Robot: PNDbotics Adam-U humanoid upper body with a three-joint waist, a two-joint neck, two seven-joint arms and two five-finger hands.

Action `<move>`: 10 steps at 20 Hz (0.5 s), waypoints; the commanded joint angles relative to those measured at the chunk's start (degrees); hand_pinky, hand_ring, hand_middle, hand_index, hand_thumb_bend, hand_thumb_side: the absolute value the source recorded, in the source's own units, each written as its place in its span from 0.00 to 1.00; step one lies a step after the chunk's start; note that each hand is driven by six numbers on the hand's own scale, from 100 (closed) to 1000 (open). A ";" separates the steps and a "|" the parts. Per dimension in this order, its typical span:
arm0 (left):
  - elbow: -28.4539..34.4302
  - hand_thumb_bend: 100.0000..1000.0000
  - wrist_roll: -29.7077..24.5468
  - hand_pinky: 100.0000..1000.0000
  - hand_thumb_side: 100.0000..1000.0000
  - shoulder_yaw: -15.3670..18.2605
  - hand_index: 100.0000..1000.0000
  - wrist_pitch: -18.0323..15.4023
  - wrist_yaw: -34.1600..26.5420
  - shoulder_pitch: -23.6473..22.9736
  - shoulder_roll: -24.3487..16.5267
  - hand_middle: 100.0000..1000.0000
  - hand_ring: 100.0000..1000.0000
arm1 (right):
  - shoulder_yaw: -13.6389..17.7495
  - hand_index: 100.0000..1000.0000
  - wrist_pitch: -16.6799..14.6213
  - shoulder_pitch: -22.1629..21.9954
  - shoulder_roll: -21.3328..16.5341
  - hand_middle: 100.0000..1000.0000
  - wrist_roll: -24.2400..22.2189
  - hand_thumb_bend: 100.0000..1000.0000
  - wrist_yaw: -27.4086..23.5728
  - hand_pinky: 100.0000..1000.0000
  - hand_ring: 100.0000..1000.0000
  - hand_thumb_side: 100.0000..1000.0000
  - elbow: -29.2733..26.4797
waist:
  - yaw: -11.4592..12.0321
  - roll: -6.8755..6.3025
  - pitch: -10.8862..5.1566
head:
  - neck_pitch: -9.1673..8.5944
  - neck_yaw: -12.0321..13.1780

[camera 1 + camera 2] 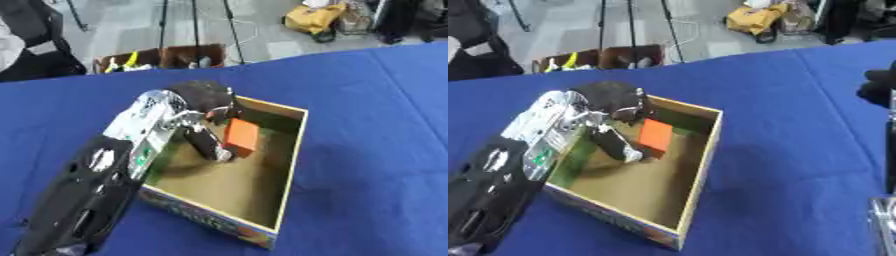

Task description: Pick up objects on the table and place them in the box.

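Observation:
An open cardboard box (296,150) with a brown floor and a printed front wall sits on the blue table (376,125). My left arm comes in from the lower left, and my left hand (203,99) hangs over the box's far left corner. Its fingers (208,144) reach down inside and pinch an orange block (242,136), which stands upright just above or on the box floor. In the right eye view a dark piece of my right hand (882,82) shows at the right edge, over the table and away from the box; its fingers are hidden.
The blue cloth spreads wide to the right of the box and behind it. Past the far table edge, a brown carton (166,57) of odds and ends stands on the floor, with stand legs and a yellow bag (315,17).

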State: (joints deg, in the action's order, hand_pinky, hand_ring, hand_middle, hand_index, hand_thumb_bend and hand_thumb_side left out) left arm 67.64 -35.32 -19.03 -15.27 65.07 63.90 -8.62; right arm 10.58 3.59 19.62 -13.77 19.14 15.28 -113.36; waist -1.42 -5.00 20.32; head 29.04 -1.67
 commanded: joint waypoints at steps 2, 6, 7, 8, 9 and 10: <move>-1.00 0.00 0.21 0.08 0.37 -0.39 0.53 -1.16 1.87 0.60 -0.05 0.34 0.41 | 0.10 0.62 -0.18 0.60 -0.64 0.48 -0.11 0.44 -0.25 0.67 0.56 1.00 -1.23 | -0.17 0.25 -1.05 | -0.95 0.11; -1.57 0.00 -0.41 0.14 0.39 -0.76 0.59 -2.02 2.66 0.52 0.11 0.40 0.45 | 0.14 0.62 -0.16 0.61 -0.61 0.48 -0.10 0.44 -0.26 0.67 0.56 1.00 -1.23 | -0.26 0.29 -1.12 | -1.03 0.08; -1.56 0.00 -0.90 0.16 0.41 -0.85 0.63 -2.16 2.96 0.52 0.08 0.43 0.47 | 0.13 0.62 -0.15 0.60 -0.60 0.48 -0.11 0.44 -0.27 0.67 0.56 1.00 -1.23 | -0.24 0.30 -1.17 | -1.00 0.09; -1.52 0.00 -1.51 0.19 0.43 -0.92 0.67 -2.30 3.27 0.51 0.03 0.46 0.49 | 0.13 0.62 -0.14 0.58 -0.58 0.48 -0.13 0.44 -0.27 0.67 0.56 1.00 -1.23 | -0.23 0.31 -1.22 | -0.97 0.07; -1.54 0.00 -2.34 0.24 0.51 -1.00 0.79 -2.52 3.47 0.44 -0.02 0.55 0.54 | 0.14 0.62 -0.13 0.55 -0.58 0.48 -0.14 0.44 -0.24 0.67 0.56 1.00 -1.23 | -0.21 0.32 -1.28 | -0.95 0.03; -1.54 0.00 -3.38 0.30 0.63 -1.06 0.86 -2.83 3.54 0.36 -0.06 0.65 0.60 | 0.17 0.62 -0.11 0.51 -0.58 0.48 -0.13 0.44 -0.23 0.67 0.56 1.00 -1.23 | -0.18 0.32 -1.34 | -0.91 -0.01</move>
State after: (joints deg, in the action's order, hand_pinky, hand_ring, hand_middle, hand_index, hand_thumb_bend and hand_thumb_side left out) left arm 65.72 -37.76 -19.92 -17.81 68.18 63.51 -8.26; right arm 10.58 3.57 19.65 -13.74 19.14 15.25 -113.36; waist -1.62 -5.01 20.32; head 28.60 -1.65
